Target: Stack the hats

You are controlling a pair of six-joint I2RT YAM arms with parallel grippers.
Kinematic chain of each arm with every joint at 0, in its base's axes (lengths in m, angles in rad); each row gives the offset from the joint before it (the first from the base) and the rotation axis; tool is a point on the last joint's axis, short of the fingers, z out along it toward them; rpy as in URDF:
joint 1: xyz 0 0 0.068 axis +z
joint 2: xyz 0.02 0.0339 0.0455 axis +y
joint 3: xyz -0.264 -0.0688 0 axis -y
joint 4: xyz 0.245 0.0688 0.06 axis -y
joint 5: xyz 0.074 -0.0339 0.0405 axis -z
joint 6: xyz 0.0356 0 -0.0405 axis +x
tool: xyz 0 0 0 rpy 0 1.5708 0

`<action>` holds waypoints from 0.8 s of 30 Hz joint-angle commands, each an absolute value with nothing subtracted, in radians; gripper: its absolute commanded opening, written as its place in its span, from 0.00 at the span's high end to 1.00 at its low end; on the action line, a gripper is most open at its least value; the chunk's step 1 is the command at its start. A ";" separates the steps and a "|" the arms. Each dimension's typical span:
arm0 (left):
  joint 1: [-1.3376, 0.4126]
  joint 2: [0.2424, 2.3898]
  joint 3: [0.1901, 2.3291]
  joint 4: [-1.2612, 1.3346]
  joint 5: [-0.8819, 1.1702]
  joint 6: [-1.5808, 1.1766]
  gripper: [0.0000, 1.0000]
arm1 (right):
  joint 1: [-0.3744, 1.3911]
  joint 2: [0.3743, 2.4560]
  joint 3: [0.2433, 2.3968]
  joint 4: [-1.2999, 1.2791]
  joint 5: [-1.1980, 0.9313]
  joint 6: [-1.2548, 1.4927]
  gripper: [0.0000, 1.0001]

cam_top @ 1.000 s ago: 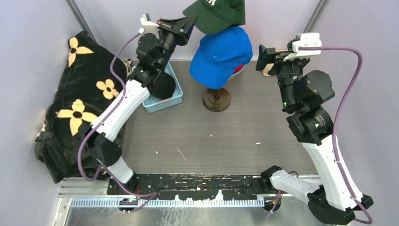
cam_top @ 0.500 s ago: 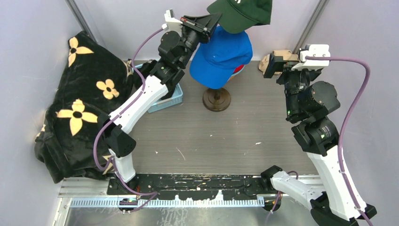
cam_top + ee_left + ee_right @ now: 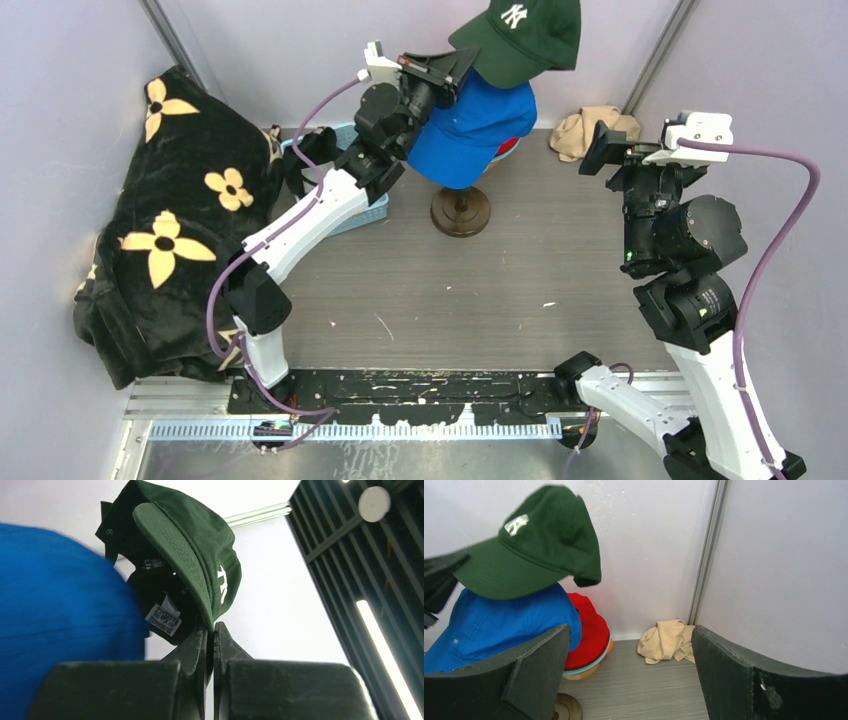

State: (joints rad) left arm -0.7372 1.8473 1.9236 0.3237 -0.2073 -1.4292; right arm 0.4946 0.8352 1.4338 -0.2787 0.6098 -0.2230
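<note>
Within the last second the left tool (image 3: pixel 458 66), clamped on the brim of the dark green fabric "NY" baseball cap (image 3: pixel 525 35), had carried it rightward over the blue fabric baseball cap (image 3: pixel 470 125) at upper centre; placement looked near. The right tool (image 3: pixel 598 150) had spread apart, empty. The green cap's brim pointed lower left, its long axis rising rightward.

The left pincer (image 3: pixel 210 630) points upward, its two dark fingers pressed together on the edge of the green cap's (image 3: pixel 185 550) brim. The cap hangs above them, tilted, its underside and dark inside facing the camera. A white emblem (image 3: pixel 222 582) shows on its front and a small label (image 3: pixel 163 618) hangs inside. A blurred blue cap (image 3: pixel 55 595) fills the left. Behind are a white wall, dark ceiling slats (image 3: pixel 360 555) and a light strip (image 3: pixel 385 650).
</note>
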 commanded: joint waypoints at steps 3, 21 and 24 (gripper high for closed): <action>-0.776 1.746 1.796 0.511 -0.321 -1.378 1.00 | 0.492 0.817 1.416 -0.259 0.621 -0.231 0.05; -0.870 1.623 1.559 0.733 -0.519 -1.256 1.00 | 0.493 0.772 1.389 -0.273 0.611 -0.222 0.05; -0.880 1.598 1.515 0.765 -0.543 -1.248 1.00 | 0.492 0.765 1.387 -0.277 0.608 -0.221 0.05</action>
